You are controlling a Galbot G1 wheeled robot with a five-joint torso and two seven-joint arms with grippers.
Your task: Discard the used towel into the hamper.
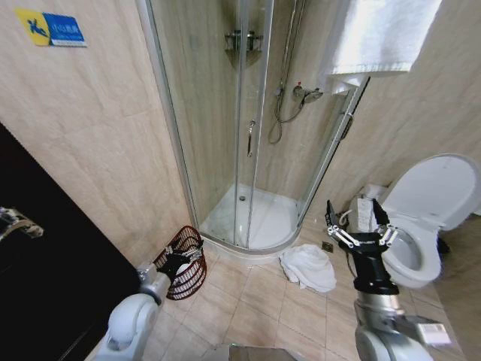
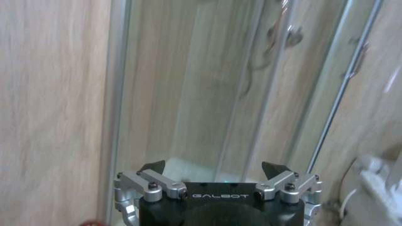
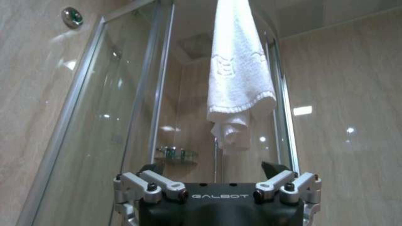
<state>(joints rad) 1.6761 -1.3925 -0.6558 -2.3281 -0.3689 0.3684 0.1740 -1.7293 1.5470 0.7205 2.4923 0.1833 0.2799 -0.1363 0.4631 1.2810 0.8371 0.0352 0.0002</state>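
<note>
- A crumpled white towel (image 1: 309, 267) is lying on the tiled floor (image 1: 263, 308), just in front of the curved shower enclosure (image 1: 240, 128) and beside the toilet (image 1: 428, 218).
- The hamper (image 1: 184, 262), a dark red-brown wire basket, is sitting on the floor by the left-hand wall, near the shower's corner and well apart from the towel.
- The right gripper (image 1: 359, 226) is being held up in the air, above and slightly to the right of the towel, with its fingers spread wide and nothing between them (the toilet bowl is showing just behind it). In the right wrist view the same gripper (image 3: 217, 170) is pointing up at a second white towel (image 3: 238, 80) hanging over the top of the shower.
- The left arm (image 1: 139, 308) is sitting low at the left, its end overlapping the hamper in the head view.
- In the left wrist view the left gripper (image 2: 217, 170) is standing released, fingers apart and empty, facing the shower glass.
</note>
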